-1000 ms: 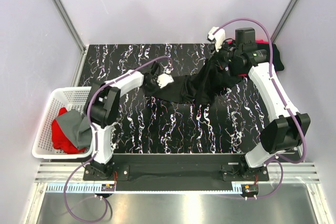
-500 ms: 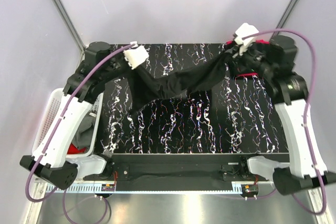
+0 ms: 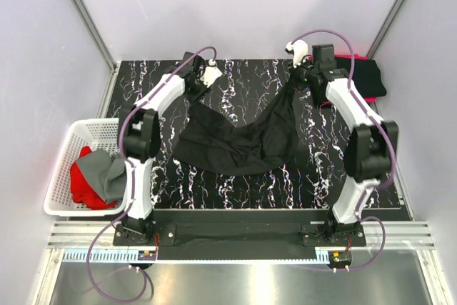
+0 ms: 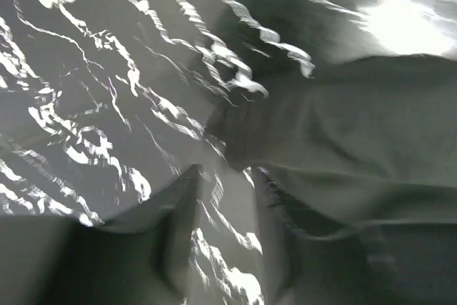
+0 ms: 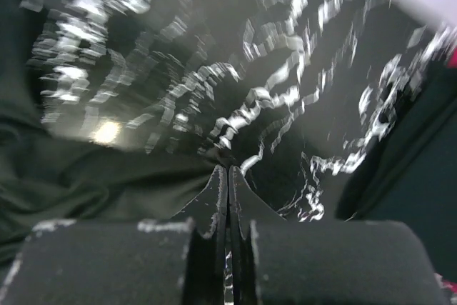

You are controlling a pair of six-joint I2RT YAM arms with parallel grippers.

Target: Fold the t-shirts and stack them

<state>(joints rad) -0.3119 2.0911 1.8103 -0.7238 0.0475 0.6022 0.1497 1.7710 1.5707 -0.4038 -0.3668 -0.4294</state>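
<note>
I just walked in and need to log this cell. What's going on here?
Two arms are spreading a black t-shirt over the table. The right gripper is shut on one far corner; the left gripper, jaws parted, is at the other. The shirt's middle lies on the table. The basket holds red and grey shirts; folded shirts are stacked far right.

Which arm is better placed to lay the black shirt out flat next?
Probably right. The right gripper has its jaws shut on the black t-shirt, which drapes from it; the left gripper has jaws apart with only tabletop between them.
</note>
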